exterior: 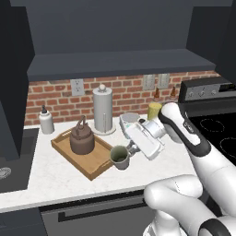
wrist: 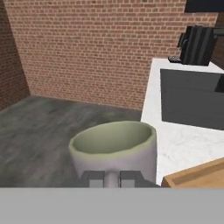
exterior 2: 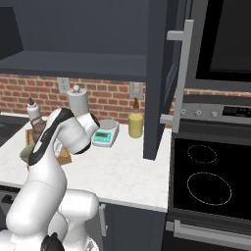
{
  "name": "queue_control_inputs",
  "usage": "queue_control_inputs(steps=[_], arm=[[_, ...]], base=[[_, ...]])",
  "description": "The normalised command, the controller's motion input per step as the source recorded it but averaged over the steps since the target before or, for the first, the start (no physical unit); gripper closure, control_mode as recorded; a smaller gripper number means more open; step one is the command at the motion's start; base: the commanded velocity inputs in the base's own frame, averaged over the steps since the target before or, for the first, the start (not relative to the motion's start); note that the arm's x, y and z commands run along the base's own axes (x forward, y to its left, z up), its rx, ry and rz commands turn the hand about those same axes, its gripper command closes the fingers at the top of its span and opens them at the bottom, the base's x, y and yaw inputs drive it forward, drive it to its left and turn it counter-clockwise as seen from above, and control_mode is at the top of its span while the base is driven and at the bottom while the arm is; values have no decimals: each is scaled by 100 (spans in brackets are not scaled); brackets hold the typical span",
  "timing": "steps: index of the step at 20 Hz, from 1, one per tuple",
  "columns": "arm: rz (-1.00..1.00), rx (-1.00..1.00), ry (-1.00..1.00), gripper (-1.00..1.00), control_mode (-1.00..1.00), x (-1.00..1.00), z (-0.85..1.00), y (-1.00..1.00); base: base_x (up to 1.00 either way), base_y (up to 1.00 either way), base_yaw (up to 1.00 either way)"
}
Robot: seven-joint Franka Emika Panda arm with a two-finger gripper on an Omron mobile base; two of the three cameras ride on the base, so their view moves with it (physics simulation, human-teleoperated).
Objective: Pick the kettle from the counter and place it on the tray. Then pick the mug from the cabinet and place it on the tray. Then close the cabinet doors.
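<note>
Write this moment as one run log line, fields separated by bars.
kettle: on tray | mug: held by handle, at tray's near corner, not set down | gripper: shut on mug | cabinet doors: open

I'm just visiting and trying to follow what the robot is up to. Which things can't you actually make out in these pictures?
- Mug handle: hidden by the fingers in the hand view.
- Whether the mug touches the tray: unclear in the left base view.
- Tray in the right base view: mostly behind the arm.
- Kettle spout: not distinguishable in the left base view.
- Scale display: too small to read.
- Cabinet interior: too dark to tell.
</note>
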Motion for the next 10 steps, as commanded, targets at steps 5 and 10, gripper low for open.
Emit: queue_control_inputs(steps=[5, 10], arm=[[-6, 1, -1, 100, -100, 24, -30, 10], [-9, 2, 0, 100, -100, 27, -26, 15]], base=[[0, 0, 0], [0, 0, 0]])
